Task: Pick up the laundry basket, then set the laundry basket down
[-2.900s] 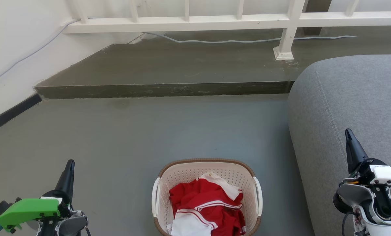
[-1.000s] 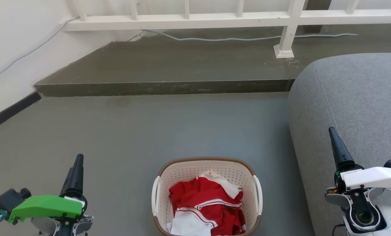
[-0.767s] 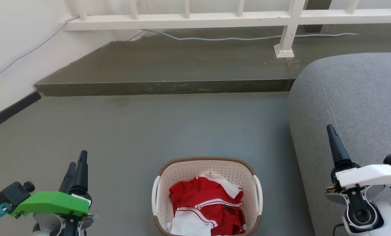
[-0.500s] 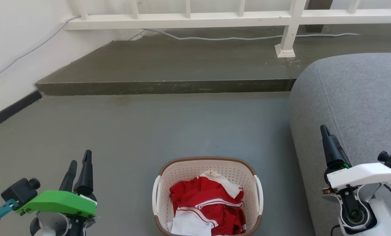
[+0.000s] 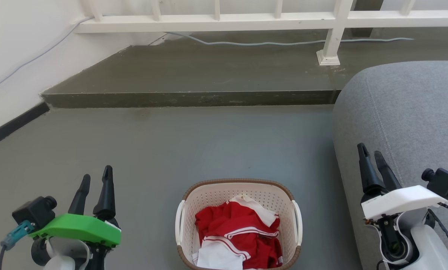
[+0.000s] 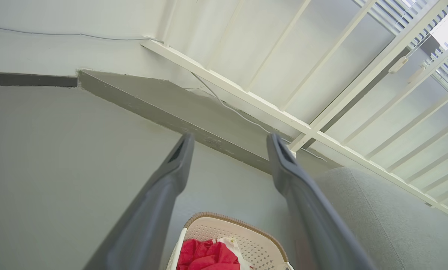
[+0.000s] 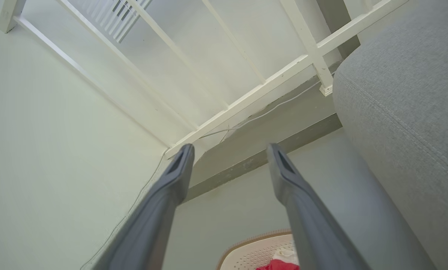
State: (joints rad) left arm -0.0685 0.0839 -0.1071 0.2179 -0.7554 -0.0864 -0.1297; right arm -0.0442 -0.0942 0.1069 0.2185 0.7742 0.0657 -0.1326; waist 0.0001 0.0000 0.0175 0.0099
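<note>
Head view has the basket [image 5: 224, 197] standing upright on the grey floor [image 5: 209, 142] at the bottom middle, its brown rim uppermost and a white handle [image 5: 178, 224] on each side. Red and white clothes [image 5: 239, 232] lie crumpled inside it, below the rim. The left gripper [image 5: 96, 171] hangs to the left of the basket, well apart from it, with a green cover [image 5: 77, 228] behind its fingers; the fingers point away from the robot and are spread, with nothing between them. The right gripper [image 5: 369, 149] is to the right of the basket, also well apart, seen against the grey sofa [image 5: 404, 112] that rises just right of the basket; its two fingers are parted too and hold nothing. Neither gripper touches the basket or its handles. Beyond the basket, across a stretch of floor, a low dark step [image 5: 190, 100] runs from side to side, with a white railing [image 5: 216, 22] and a thin cable [image 5: 254, 44] on the raised level behind it; a white wall [image 5: 14, 56] stands to the basket's far left. Left wrist view looks between that gripper's widely spread fingers, with the basket's far rim and some red cloth low between them. Right wrist view likewise shows a broad gap between its fingers, and the basket's rim at the bottom edge, partly behind one finger.
</note>
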